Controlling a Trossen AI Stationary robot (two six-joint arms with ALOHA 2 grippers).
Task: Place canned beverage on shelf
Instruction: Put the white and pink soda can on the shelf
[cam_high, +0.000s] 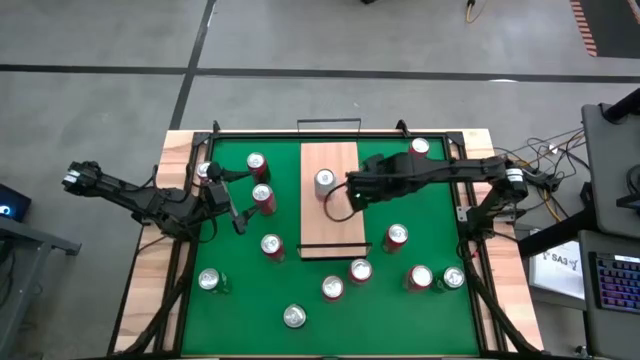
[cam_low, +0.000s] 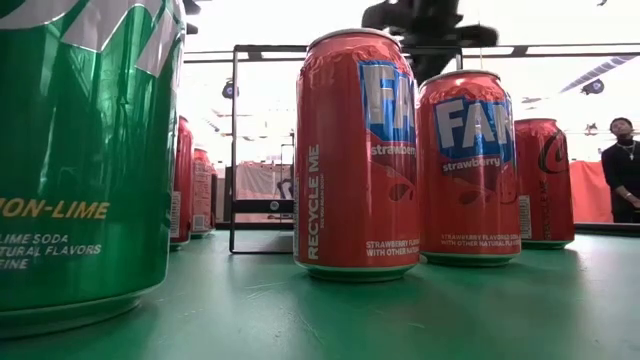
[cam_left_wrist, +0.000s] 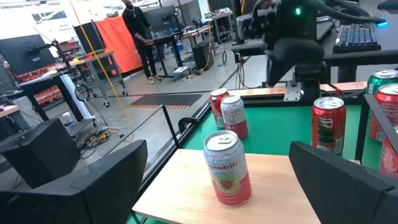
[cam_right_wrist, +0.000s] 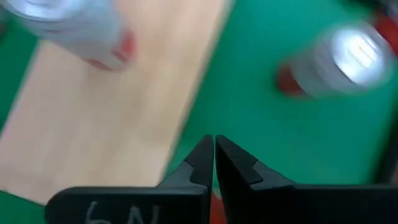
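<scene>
Pale wood-grain is what I read first from above: the shelf (cam_high: 329, 200) lies lengthwise on the green mat (cam_high: 240, 290) of the desk (cam_high: 175, 160), with one silver-topped can (cam_high: 325, 181) standing on it and many more cans scattered on the mat around it. My right end effector (cam_high: 352, 192) hangs just beside that can, and my left end effector (cam_high: 237, 205) sits near a red can (cam_high: 264, 199) on the mat, well clear of the shelf. At desk height, big red cans and a green one fill my view. Past my left fingers (cam_left_wrist: 339, 177), spread wide and empty, the can (cam_left_wrist: 227, 168) stands upright on the board. Past my right fingers (cam_right_wrist: 199, 163), pressed together on nothing, I see board and mat below. I judge one can placed; next, I'd move the right jaws to the can on the board.
</scene>
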